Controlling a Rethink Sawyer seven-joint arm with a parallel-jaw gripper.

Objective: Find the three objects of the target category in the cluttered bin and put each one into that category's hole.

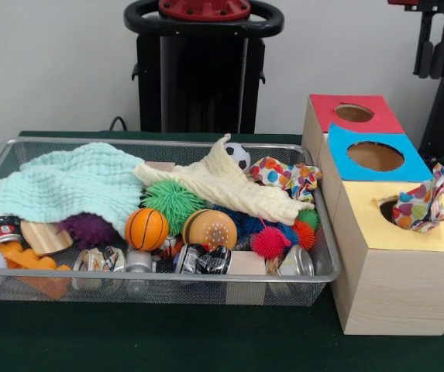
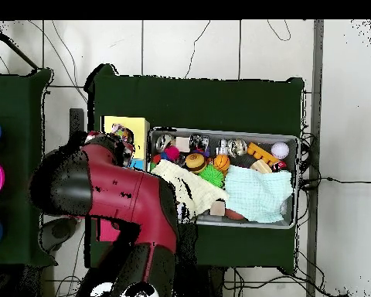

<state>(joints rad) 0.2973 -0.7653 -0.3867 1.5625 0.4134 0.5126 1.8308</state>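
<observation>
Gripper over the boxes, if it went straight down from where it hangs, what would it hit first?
Most likely the spotted cloth sticking out of the hole in the yellow box. The gripper hangs roughly above it, though depth is uncertain.

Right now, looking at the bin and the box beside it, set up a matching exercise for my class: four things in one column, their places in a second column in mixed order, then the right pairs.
Things
1. Polka-dot cloth
2. Mint green cloth
3. Basketball
4. Red panel

Places
A. Spread over the mesh bin's left part
B. Hanging out of the yellow panel's hole
C. Farthest section of the wooden box's top
D. In the bin, just left of a toy hamburger

Pairs: 1-B, 2-A, 3-D, 4-C
</observation>
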